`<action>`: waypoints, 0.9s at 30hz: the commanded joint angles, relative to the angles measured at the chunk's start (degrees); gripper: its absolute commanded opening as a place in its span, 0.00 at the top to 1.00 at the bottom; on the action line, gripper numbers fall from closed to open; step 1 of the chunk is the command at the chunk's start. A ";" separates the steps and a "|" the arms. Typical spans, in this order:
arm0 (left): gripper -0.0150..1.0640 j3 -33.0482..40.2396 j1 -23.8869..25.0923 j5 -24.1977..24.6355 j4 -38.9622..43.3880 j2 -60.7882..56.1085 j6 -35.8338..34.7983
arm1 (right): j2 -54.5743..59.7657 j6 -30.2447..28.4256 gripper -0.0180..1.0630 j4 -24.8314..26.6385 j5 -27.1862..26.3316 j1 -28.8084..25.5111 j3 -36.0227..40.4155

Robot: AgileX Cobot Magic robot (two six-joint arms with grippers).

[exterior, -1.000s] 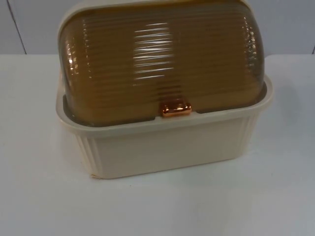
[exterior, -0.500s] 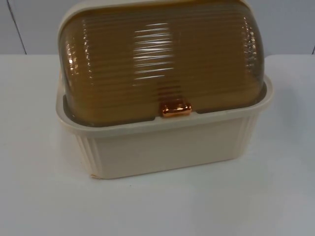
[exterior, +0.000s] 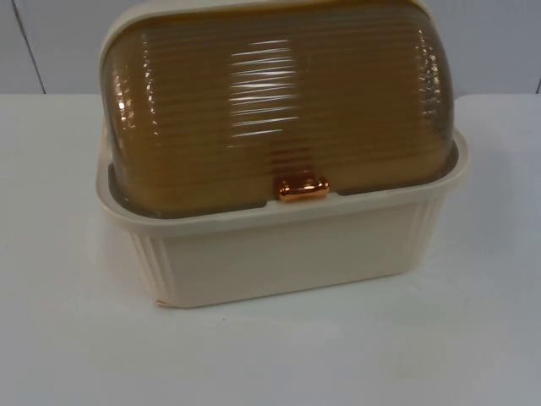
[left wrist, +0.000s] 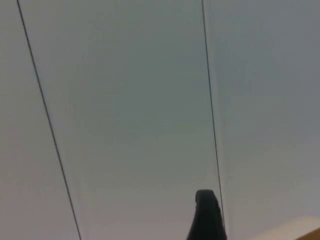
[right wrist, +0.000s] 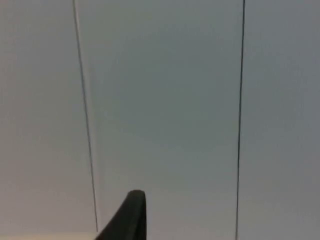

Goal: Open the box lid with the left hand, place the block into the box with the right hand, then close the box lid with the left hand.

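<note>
Top view: a cream box (exterior: 287, 254) with ribbed walls stands on the white surface (exterior: 68, 338), in front of the grey partition wall (exterior: 51, 42). Its amber ribbed dome lid (exterior: 279, 101) is down on the box rim. A copper-coloured latch (exterior: 303, 188) sits at the middle of the lid's front edge, against the rim.

Left wrist view: left claw, one black fingertip (left wrist: 206, 215) seen against the partition wall (left wrist: 125, 100); a cream-and-amber edge of the box (left wrist: 295, 230) lies just beside it. Cannot tell whether the claw is apart or together.

Right wrist view: right claw, one black fingertip (right wrist: 127, 217) before the partition wall (right wrist: 165, 100). Its state cannot be told either.
</note>
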 commanded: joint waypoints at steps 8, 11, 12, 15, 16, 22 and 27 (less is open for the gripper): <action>0.45 0.24 -0.36 0.63 0.50 -5.85 -0.51 | -5.79 -1.95 0.02 -0.54 1.81 0.68 -0.05; 0.45 0.24 -0.36 3.58 0.60 -6.48 -0.51 | -6.03 -1.95 0.02 -0.25 4.45 0.68 -0.05; 0.45 0.24 -0.36 5.15 0.60 -6.76 -0.37 | -6.03 -1.95 0.02 -0.26 5.40 0.68 -0.05; 0.45 1.39 -0.36 6.56 2.17 -7.72 -0.40 | -6.03 -1.95 0.02 -0.56 7.04 0.68 0.59; 0.45 2.47 -0.36 6.79 2.87 -7.99 -0.53 | -6.03 -1.95 0.02 -0.66 7.58 0.68 1.48; 0.45 10.51 -0.36 10.42 3.68 -9.80 -2.24 | -6.03 -0.77 0.02 -0.52 10.78 0.68 7.64; 0.45 18.41 -0.36 11.21 4.53 -10.59 -2.34 | -6.03 -0.40 0.02 -0.52 13.93 0.68 14.44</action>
